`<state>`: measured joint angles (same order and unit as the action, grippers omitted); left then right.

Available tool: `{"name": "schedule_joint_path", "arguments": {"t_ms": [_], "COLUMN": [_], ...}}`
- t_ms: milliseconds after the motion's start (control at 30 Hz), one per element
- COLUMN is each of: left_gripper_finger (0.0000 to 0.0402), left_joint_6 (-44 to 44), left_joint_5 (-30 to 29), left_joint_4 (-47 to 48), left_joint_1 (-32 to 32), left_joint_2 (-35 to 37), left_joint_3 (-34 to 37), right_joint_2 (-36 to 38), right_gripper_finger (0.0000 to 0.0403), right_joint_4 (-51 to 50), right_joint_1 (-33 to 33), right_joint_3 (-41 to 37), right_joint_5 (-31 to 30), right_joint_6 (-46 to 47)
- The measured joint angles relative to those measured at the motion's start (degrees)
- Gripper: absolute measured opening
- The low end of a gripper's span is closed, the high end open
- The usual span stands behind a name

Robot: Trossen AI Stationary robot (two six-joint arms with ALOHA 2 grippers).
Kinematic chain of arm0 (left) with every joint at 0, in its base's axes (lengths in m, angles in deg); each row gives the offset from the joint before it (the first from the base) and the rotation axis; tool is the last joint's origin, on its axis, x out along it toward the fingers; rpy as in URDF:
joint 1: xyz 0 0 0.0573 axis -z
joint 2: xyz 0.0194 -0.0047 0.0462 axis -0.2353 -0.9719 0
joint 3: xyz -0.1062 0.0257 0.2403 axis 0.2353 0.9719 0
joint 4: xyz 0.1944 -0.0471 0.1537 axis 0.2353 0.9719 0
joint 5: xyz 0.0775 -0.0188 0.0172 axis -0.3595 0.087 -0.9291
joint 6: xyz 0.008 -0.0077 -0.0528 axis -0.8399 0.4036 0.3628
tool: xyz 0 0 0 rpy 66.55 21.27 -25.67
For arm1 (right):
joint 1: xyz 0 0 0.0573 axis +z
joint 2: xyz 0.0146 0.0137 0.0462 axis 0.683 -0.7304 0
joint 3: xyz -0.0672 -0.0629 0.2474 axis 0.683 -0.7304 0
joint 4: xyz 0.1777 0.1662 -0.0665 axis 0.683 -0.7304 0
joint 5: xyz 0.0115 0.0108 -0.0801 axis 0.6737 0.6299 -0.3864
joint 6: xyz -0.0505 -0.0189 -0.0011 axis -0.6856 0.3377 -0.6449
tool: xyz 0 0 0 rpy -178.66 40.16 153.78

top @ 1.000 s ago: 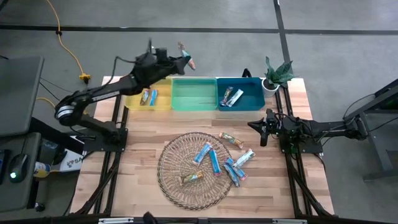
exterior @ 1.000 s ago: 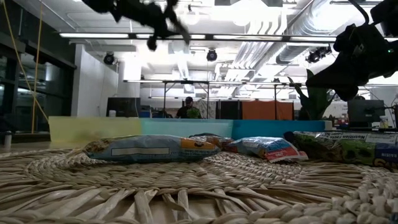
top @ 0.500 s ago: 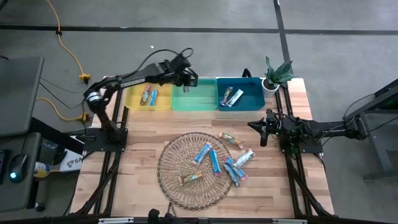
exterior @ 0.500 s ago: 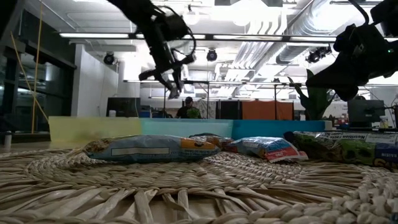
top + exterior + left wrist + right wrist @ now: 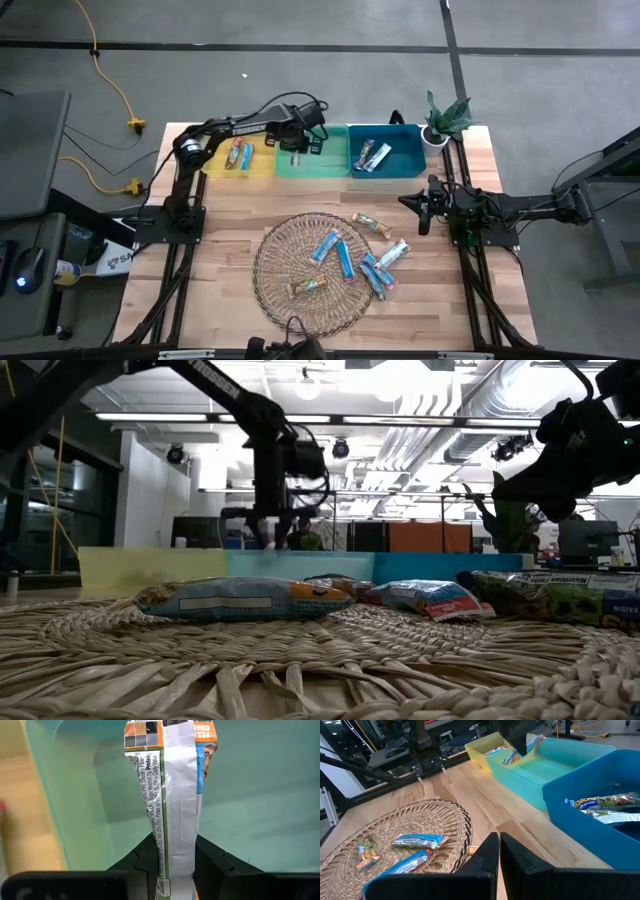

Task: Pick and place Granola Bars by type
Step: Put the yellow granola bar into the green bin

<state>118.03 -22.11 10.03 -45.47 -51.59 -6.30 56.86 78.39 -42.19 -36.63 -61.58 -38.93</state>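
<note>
I have the left gripper (image 5: 170, 862) down over the green bin (image 5: 312, 160) at the far edge of the bench, its jaws pinched on a blue-and-white bar with orange ends (image 5: 167, 785) that hangs into the bin with its back seam and nutrition panel facing the wrist camera. The bar looks light to me, and the wrapper film creases and bows between the jaws rather than staying flat, so I judge it soft at the skin with a firmer core, and slick enough to slide if the pinch is shallow. The hold sits across the narrow width near one end, which seems right: a grip over the crimped tail alone would probably let it swing or pull free. The yellow bin (image 5: 238, 157) toward the far left corner holds two bars, and the blue bin (image 5: 400, 160) toward the far right corner holds a pale one and a darker one. The remaining Granola Bars (image 5: 345, 262) lie flat on and beside the woven mat (image 5: 290, 250) near the middle of the bench, blue ones overlapping toward its right rim, an orange-brown one (image 5: 308, 286) alone nearer the front edge. For those I would come straight down and close across the short width at mid-length, since the overlapping ones may drag a neighbour. The right gripper (image 5: 495, 852) waits by the bench's right edge with its jaws nearly together and nothing between them.
</note>
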Motion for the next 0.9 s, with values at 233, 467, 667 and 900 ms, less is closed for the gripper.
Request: {"name": "schedule_joint_path", "arguments": {"t_ms": [233, 467, 667, 900], "left_gripper_finger": [0.0090, 0.0090, 0.0092, 0.0149], "left_joint_6": [4.0, 3.3, 1.2, -0.1], "left_joint_5": [-0.6, -0.1, 1.0, 1.5], "left_joint_4": [0.4, 0.6, 1.7, 1.7], "left_joint_1": [0.0, 0.0, 0.0, 0.0], "left_joint_2": [-1.7, -1.7, -1.7, -1.7], "left_joint_3": [0.0, 0.0, 0.0, 0.0], "right_joint_2": [0.0, 0.0, 0.0, 0.0], "right_gripper_finger": [0.0000, 0.0000, 0.0000, 0.0000], "right_joint_4": [0.0, 0.0, 0.0, 0.0], "right_joint_1": [0.0, 0.0, 0.0, 0.0], "right_joint_3": [0.0, 0.0, 0.0, 0.0], "right_joint_5": [0.0, 0.0, 0.0, 0.0], "right_joint_6": [0.0, 0.0, 0.0, 0.0]}}
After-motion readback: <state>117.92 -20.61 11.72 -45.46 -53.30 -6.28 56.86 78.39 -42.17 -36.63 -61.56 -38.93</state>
